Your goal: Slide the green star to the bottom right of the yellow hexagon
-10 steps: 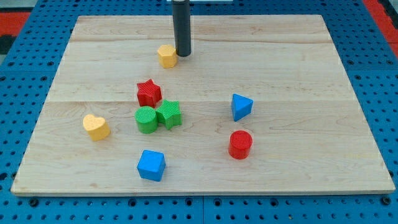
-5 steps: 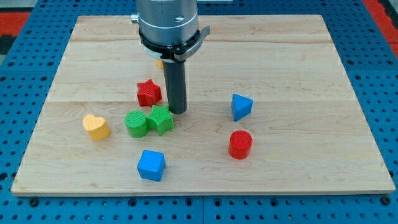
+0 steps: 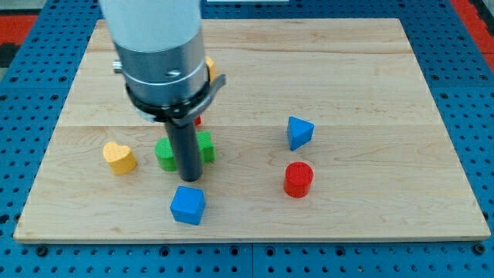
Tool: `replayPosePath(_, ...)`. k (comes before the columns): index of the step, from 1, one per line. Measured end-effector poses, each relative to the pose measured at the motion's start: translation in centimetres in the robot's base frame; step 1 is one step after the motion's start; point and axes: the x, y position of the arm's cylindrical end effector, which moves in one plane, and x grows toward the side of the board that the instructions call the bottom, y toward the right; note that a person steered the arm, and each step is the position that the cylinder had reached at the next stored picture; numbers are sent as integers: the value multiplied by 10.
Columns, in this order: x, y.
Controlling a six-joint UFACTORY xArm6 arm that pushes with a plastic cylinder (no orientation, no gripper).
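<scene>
My tip (image 3: 190, 179) rests on the board just below the green star (image 3: 205, 147) and the green cylinder (image 3: 164, 153), which sit side by side with the rod in front of them. The star is to the right of the rod and half hidden by it. The yellow hexagon (image 3: 209, 67) is near the view's top, mostly hidden behind the arm's wide body; only its right edge shows. The red star (image 3: 197, 120) is almost fully hidden behind the arm.
A blue cube (image 3: 187, 205) lies just below my tip. A yellow heart (image 3: 119, 157) is at the left. A blue triangular block (image 3: 299, 132) and a red cylinder (image 3: 298, 179) are at the right. The wooden board (image 3: 370, 93) lies on a blue pegboard.
My tip moved from beside the yellow hexagon down the view, past the green star's right side, to just below the two green blocks. The green star and cylinder shifted slightly left.
</scene>
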Motion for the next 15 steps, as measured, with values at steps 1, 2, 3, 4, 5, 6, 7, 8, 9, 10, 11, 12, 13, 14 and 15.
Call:
replayPosePath(1,-16,-8)
replayPosePath(2,-20,27)
replayPosePath(3,-38,74)
replayPosePath(4,-73,106)
replayPosePath(5,-68,124)
replayPosePath(6,-55,104)
replayPosePath(7,-47,63)
replayPosePath(8,-46,41)
replayPosePath(9,-49,45)
replayPosePath(10,-82,45)
replayPosePath(11,-104,76)
replayPosePath(12,-137,107)
replayPosePath(13,-131,103)
replayPosePath(14,-111,73)
replayPosePath(15,-65,74)
